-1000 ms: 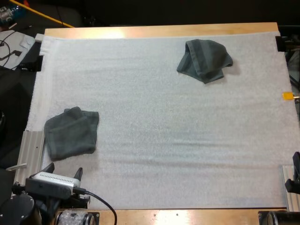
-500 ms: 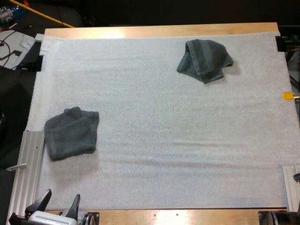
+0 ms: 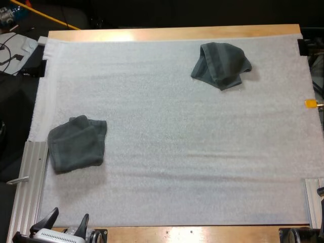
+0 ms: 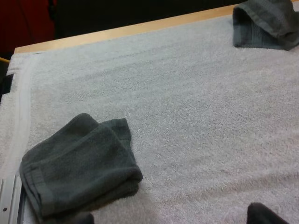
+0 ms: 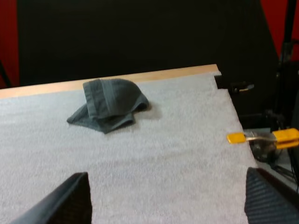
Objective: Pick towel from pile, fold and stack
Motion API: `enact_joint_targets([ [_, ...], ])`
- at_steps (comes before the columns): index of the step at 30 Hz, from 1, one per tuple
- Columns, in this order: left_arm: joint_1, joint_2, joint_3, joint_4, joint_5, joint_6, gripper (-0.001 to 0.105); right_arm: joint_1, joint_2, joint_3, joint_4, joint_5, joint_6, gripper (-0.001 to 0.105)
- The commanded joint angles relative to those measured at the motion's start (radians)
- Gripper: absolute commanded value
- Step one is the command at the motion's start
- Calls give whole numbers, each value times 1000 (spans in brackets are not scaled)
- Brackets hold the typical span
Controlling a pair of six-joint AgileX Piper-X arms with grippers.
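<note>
A crumpled dark grey-green towel [image 3: 221, 65] is pictured in the upper right of the frame, bunched in a loose heap on the white fleecy mat [image 3: 167, 152] by which the wooden counter [image 3: 172, 33] is covered. A folded dark grey-green towel [image 3: 77, 143] is laid as a rough square at centre left, just beside a ribbed silver metal rail [image 3: 31, 172]. The left tool [image 3: 66, 223] is held at the lower left, at the mat's near edge, fingers spread and nothing gripped. The right tool [image 5: 166, 179] is likewise spread wide and empty, well apart from the crumpled towel.
</note>
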State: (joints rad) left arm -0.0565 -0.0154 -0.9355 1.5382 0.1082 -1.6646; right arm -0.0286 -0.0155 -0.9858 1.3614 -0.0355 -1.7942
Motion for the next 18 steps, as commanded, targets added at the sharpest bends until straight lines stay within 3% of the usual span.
enact_joint_targets([
  [1,2,-145,2,0,-6,-1,62,0,-37,3,-26,0,1,66],
  [6,2,-146,6,-52,-6,12,62,0,-38,13,-97,-1,2,66],
  [15,1,-146,80,-302,-8,35,62,-1,-40,105,-326,6,-2,66],
  [18,0,-141,79,-319,0,30,62,-3,-40,108,-323,6,-6,66],
])
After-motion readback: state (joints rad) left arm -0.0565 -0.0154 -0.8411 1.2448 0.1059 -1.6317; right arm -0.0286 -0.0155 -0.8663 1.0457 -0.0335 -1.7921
